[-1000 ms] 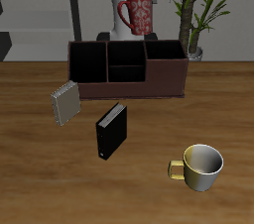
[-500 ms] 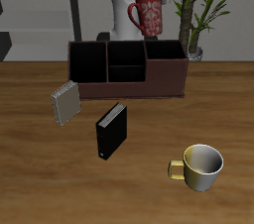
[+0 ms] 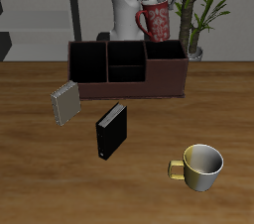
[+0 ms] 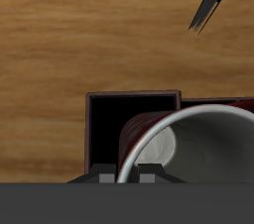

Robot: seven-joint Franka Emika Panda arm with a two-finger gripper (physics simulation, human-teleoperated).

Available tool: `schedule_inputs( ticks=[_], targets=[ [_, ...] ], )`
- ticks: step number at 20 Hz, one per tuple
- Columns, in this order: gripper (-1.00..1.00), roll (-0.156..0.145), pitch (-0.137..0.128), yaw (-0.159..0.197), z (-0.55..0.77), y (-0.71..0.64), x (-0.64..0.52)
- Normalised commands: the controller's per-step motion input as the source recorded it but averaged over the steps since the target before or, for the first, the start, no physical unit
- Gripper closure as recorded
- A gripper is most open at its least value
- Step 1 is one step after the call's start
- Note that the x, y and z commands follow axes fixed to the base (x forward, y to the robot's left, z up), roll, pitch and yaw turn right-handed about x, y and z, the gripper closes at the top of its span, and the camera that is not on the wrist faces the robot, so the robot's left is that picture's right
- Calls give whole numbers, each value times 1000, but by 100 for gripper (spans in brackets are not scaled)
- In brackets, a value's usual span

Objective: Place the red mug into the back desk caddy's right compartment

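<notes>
Fingers (image 3: 159,3) clamp the red mug (image 3: 157,20) above the back desk caddy (image 3: 127,69).

The jaws' tips hide behind the red mug (image 3: 158,20); the frame's 3 o'clock edge crops its rim (image 4: 198,139).

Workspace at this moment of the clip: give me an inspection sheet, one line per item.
Surface: wooden table, no spills seen.
Job's things: red mug held in the air above the caddy, over its wide end section; not yet inside.
Clutter: yellow-cream mug near the front edge; black book and grey notebook in front of the caddy.
Grippers: gripper at the mug's top; its fingers are clamped on the rim.
Cables: nothing seen.
Surroundings: potted plant behind the caddy; shelving at the back.
</notes>
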Motion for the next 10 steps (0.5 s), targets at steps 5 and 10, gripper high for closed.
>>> schedule_inputs(
  ticks=[5,10],
  targets=[
    [100,23,48,42,-262,111,6],
    [100,3,27,-6,-124,32,6]
  ],
)
